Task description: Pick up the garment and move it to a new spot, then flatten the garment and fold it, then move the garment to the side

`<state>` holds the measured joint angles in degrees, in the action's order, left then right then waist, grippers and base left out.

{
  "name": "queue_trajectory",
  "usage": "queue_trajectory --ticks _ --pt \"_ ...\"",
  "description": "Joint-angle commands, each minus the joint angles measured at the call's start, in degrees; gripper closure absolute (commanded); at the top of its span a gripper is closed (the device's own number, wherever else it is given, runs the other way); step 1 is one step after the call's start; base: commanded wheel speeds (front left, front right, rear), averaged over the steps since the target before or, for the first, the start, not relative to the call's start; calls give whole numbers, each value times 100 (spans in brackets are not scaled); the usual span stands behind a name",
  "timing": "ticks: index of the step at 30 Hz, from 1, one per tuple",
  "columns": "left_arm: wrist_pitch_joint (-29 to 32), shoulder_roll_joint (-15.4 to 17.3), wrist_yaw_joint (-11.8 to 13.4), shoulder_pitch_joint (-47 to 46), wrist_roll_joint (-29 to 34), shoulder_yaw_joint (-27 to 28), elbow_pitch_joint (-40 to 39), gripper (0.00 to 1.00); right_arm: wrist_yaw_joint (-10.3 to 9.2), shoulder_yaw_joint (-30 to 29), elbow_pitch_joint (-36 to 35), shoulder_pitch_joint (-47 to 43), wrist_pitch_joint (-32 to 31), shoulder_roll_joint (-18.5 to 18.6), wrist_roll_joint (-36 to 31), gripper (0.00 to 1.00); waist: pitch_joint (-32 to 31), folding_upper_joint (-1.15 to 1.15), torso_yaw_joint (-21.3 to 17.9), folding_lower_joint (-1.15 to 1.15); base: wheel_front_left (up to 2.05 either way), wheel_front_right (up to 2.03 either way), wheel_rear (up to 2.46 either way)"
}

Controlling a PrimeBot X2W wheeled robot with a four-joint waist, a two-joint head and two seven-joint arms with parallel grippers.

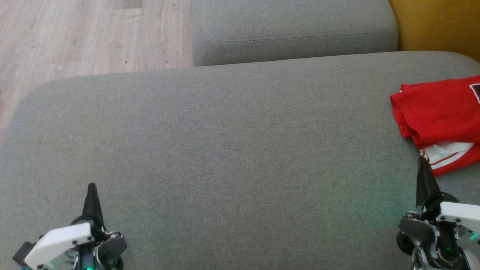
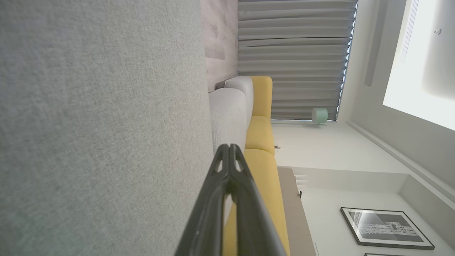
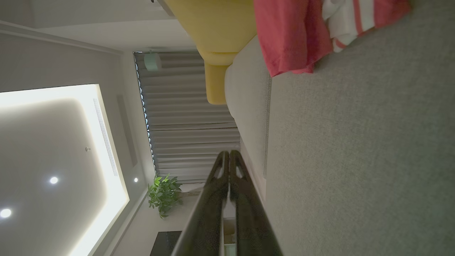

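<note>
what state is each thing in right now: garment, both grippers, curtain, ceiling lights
red garment: folded, lying on the grey cushion, robot's right side
left gripper: shut, empty
right gripper: shut, empty
curtain: drawn shut
ceiling spotlights: on

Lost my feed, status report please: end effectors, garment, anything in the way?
Left end effector shut, empty. Right end effector shut, empty, near garment. Garment folded at cushion right edge. No obstruction seen.
</note>
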<state>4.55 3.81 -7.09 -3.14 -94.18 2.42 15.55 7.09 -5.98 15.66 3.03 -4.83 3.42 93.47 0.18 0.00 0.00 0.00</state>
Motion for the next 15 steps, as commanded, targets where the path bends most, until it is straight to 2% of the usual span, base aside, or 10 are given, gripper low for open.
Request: queue_trajectory --ticks 1,15 --pt "46 40 -40 -289 49 226 -159 100 40 102 -173 301 -41 58 -1 100 0 0 0 0 0 0 0" --pt "70 19 -40 -291 73 256 -158 100 40 76 -171 303 -62 40 -23 100 0 0 0 0 0 0 0"
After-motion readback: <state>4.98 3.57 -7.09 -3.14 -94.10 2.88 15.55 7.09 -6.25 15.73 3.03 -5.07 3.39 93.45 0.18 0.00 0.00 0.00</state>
